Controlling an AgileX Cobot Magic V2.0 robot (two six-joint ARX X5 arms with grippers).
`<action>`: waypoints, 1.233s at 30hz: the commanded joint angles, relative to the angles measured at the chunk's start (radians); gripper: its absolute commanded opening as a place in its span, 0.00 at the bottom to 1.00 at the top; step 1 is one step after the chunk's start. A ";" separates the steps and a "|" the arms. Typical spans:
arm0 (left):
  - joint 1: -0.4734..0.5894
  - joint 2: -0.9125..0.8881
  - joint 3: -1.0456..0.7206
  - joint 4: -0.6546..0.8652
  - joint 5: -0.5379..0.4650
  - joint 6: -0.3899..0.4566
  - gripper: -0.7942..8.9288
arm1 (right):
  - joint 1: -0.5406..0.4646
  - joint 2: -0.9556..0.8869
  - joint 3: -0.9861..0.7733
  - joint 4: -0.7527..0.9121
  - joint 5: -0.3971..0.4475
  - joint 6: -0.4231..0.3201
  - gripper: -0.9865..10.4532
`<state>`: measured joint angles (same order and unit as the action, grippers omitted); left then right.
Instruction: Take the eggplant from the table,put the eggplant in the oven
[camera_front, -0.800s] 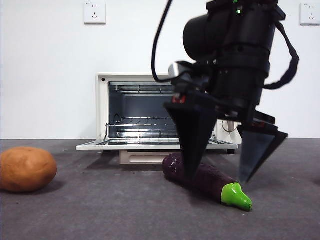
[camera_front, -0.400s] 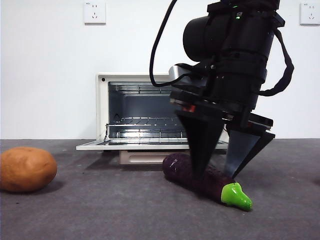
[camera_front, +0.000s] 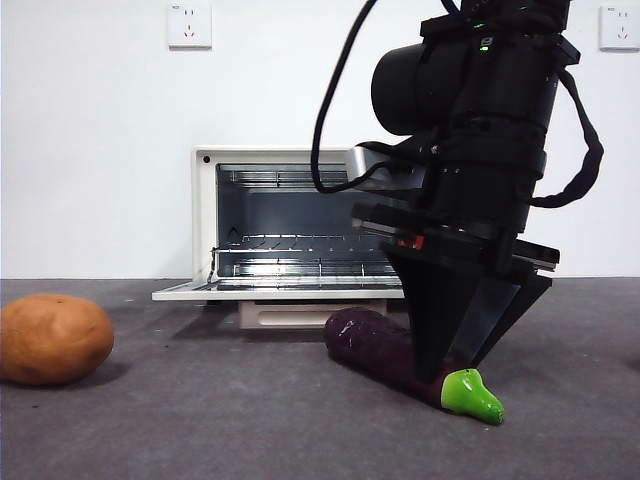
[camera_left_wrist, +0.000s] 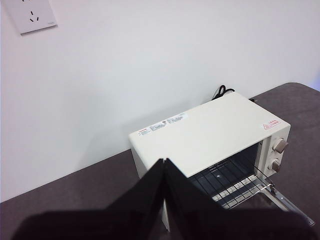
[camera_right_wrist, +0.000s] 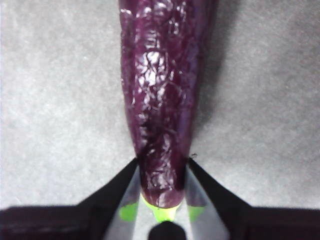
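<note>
The long dark purple eggplant (camera_front: 385, 348), its skin glossy and wrinkled and its pointed cap lime-green, lies on the dark grey felt-like table (camera_front: 200, 430) in front of the cream-white toaster oven (camera_front: 205, 215), whose glass door hangs open. The right gripper (camera_right_wrist: 162, 165) has its two black jaws closed against the eggplant's narrow end, just by the cap. The left gripper (camera_left_wrist: 165, 165), raised above the oven, has its jaws pressed together, holding nothing, and a round brown potato (camera_front: 52, 338) sits well apart.
</note>
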<state>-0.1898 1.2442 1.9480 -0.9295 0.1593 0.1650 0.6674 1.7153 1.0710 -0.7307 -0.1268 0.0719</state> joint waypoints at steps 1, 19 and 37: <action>0.003 0.001 -0.009 0.003 -0.003 0.015 0.08 | 0.002 0.016 -0.022 0.023 0.004 0.006 0.08; 0.003 0.026 -0.009 0.003 -0.003 0.023 0.08 | 0.053 -0.252 0.026 -0.107 -0.117 0.003 0.08; -0.008 0.021 -0.009 -0.019 -0.003 0.022 0.08 | -0.143 -0.041 0.304 -0.073 -0.206 0.003 0.08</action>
<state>-0.1932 1.2709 1.9480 -0.9493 0.1589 0.1757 0.5331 1.6493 1.3575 -0.8074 -0.3260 0.0715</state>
